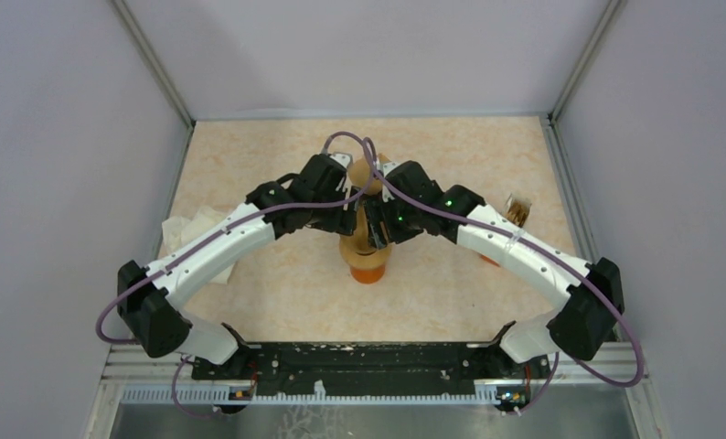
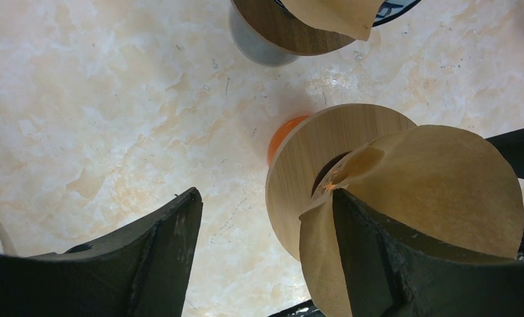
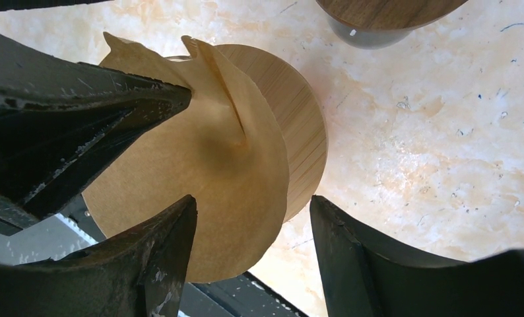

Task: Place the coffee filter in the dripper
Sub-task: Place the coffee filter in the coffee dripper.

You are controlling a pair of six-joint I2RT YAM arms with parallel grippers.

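Note:
A brown paper coffee filter (image 2: 444, 191) lies crumpled and partly opened over the wooden-ringed dripper (image 2: 305, 178), which stands on an orange base (image 1: 368, 267) at the table's middle. My left gripper (image 2: 266, 228) is open; one of its fingers (image 2: 371, 257) presses into a fold of the filter, and the other is over bare table. My right gripper (image 3: 253, 228) is open above the filter (image 3: 200, 178) and the dripper's ring (image 3: 305, 139), gripping nothing. Both grippers meet over the dripper in the top view (image 1: 368, 219).
A second wooden-ringed dripper (image 2: 279, 26) with its own filter (image 2: 338, 13) stands just behind. White paper (image 1: 195, 236) lies at the table's left. A small brown-and-white object (image 1: 517, 210) sits at the right. Walls close in three sides.

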